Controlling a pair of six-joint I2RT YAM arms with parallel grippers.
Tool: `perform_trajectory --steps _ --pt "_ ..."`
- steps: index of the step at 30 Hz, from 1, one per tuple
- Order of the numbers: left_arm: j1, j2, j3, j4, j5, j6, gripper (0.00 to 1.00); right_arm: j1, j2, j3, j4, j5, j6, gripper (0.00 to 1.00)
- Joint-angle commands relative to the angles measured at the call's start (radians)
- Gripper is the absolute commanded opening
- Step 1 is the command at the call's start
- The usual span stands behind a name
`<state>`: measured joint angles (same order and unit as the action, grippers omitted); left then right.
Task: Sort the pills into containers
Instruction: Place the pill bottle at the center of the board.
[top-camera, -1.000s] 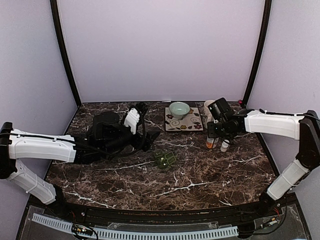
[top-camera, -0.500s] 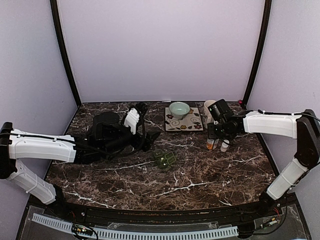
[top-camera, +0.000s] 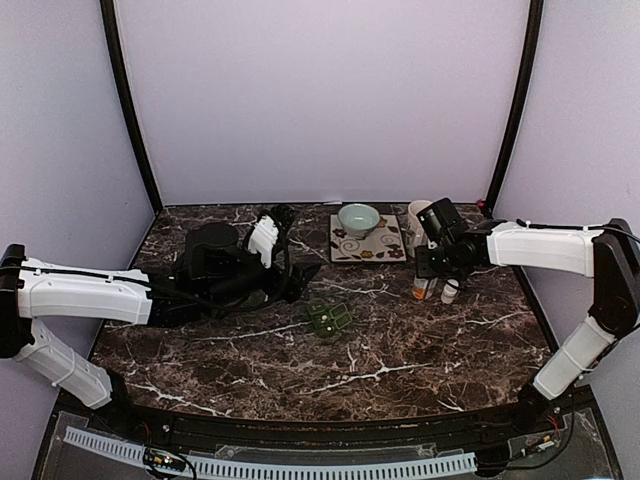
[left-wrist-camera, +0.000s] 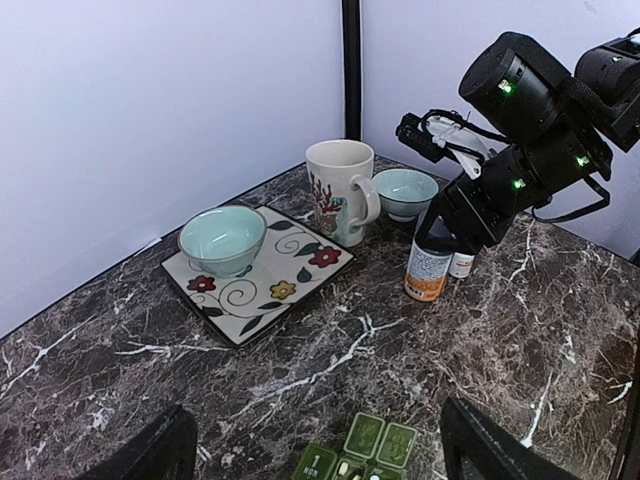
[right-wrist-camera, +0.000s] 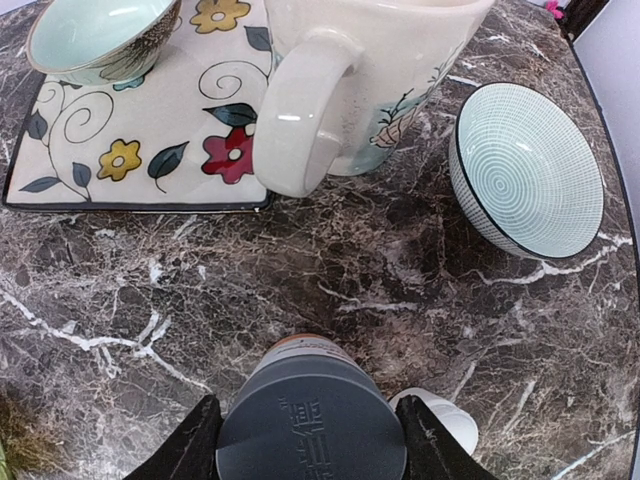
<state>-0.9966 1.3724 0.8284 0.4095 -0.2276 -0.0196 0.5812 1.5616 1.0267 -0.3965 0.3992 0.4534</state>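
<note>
The dark-green pill organiser (top-camera: 330, 319) lies flat on the marble table (top-camera: 400, 370) near its middle, a short strip of joined square lidded compartments. The left gripper (top-camera: 300, 278) hangs high above the table, to the organiser's left, with its fingers (left-wrist-camera: 150, 455) spread wide. In the left wrist view the organiser (left-wrist-camera: 365, 450) sits low between the two fingers, not touched by either.

The right gripper (top-camera: 425, 272) is well apart from the organiser, off to the organiser's right and farther back on the table. It is closed on an orange pill bottle (top-camera: 422, 288) that stands upright. In the right wrist view its fingers (right-wrist-camera: 185, 445) press against both sides of the bottle's grey cap (right-wrist-camera: 310, 420). A small white bottle (top-camera: 450, 291) stands just beside the orange one.

Behind the bottles are a cream mug (top-camera: 418, 215) and a striped pale green bowl (right-wrist-camera: 528, 170). Left of the mug, a square floral plate (top-camera: 367, 248) carries another pale green bowl (top-camera: 358, 217).
</note>
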Motion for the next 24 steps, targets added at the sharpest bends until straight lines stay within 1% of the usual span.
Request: perform_trajectory --steps 1,4,7,9,18,21,24 --pt "0.008 -0.013 -0.011 0.008 0.013 -0.017 0.87 -0.005 -0.027 0.000 0.028 0.014 0.006 0.55" --pt "0.012 -0.012 -0.010 0.006 0.019 -0.021 0.87 -0.007 -0.031 -0.002 0.027 0.019 0.005 0.62" --pt "0.016 -0.012 -0.011 0.006 0.022 -0.025 0.87 -0.006 -0.036 -0.003 0.028 0.024 0.005 0.65" --pt "0.018 -0.012 -0.011 0.006 0.022 -0.027 0.87 -0.006 -0.040 -0.003 0.027 0.029 0.004 0.69" --pt "0.048 0.001 -0.017 0.002 0.045 -0.060 0.88 -0.007 -0.088 0.000 0.027 0.049 -0.007 0.72" --pt "0.061 0.011 -0.028 0.002 0.053 -0.083 0.90 -0.005 -0.135 -0.001 0.036 0.052 -0.020 0.72" --pt "0.077 0.025 -0.041 0.003 0.067 -0.107 0.95 0.010 -0.194 -0.009 0.070 0.022 -0.045 0.74"
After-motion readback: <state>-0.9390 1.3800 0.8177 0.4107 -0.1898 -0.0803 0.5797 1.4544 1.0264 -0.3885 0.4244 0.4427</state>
